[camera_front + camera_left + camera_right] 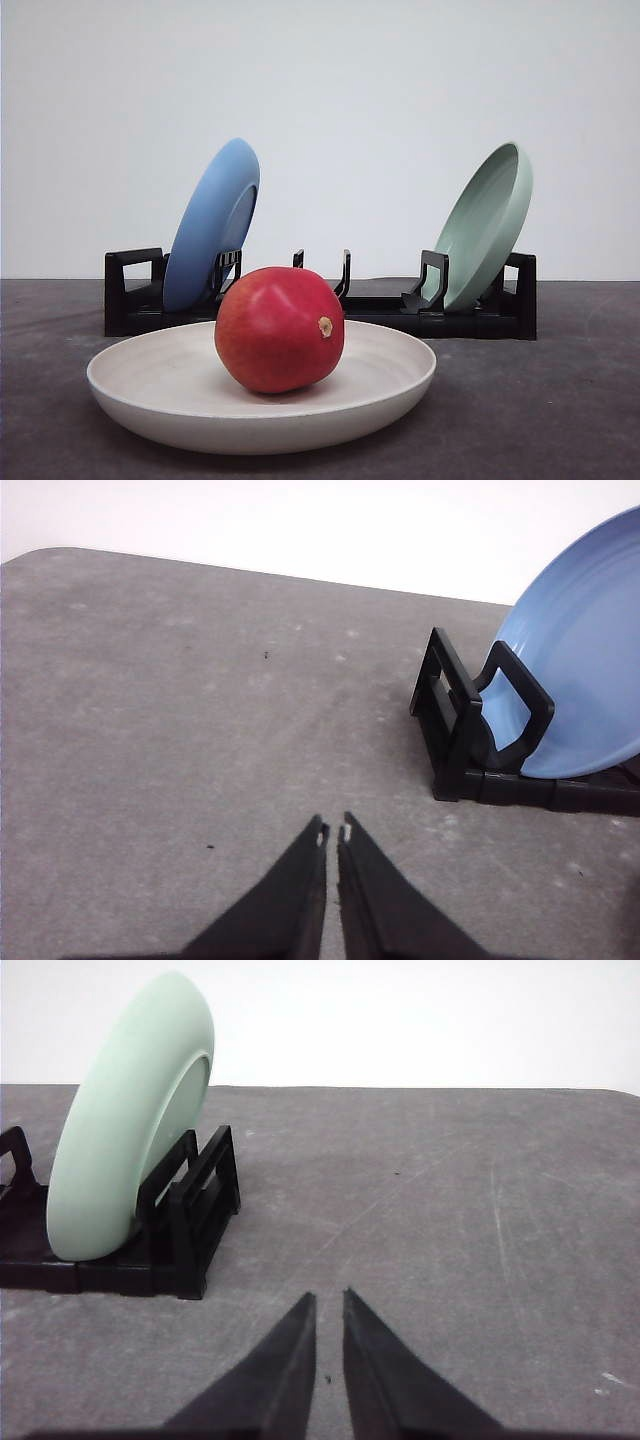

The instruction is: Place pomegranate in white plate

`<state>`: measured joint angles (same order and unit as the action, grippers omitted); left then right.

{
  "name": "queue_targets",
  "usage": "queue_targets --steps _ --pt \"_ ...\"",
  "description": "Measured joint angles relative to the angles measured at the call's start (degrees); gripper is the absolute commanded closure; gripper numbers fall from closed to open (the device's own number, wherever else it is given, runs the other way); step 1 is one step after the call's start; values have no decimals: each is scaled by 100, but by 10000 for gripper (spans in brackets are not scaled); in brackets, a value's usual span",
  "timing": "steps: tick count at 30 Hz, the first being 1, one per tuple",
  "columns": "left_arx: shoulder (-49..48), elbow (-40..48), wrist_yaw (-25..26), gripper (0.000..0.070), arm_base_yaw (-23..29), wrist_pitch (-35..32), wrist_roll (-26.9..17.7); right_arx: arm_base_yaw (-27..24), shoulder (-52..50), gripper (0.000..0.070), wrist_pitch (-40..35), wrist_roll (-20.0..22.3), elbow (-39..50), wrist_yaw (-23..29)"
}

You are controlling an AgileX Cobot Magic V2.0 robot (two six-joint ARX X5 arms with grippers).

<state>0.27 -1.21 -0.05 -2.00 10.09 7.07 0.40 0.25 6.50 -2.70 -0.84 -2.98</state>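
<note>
In the front view the pomegranate (279, 328) rests inside the white plate (150, 385) on the grey table (540, 410), its tan stem nub turned to the right, while behind it a black rack (470, 318) holds a blue plate (210, 225) leaning at its left end and a pale green plate (487, 222) leaning at its right end. In the left wrist view the left gripper (333, 834) hangs over bare table with its fingertips nearly together and nothing between them, the blue plate and rack end off to one side. In the right wrist view the right gripper (329, 1298) has its fingertips close with a narrow gap, holding nothing, near the green plate's end of the rack.
</note>
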Motion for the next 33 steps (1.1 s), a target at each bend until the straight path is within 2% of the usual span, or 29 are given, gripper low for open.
queue_targets --steps 33 --pt "-2 0 0 700 0 1 0 0 0 656 0 37 0 0"
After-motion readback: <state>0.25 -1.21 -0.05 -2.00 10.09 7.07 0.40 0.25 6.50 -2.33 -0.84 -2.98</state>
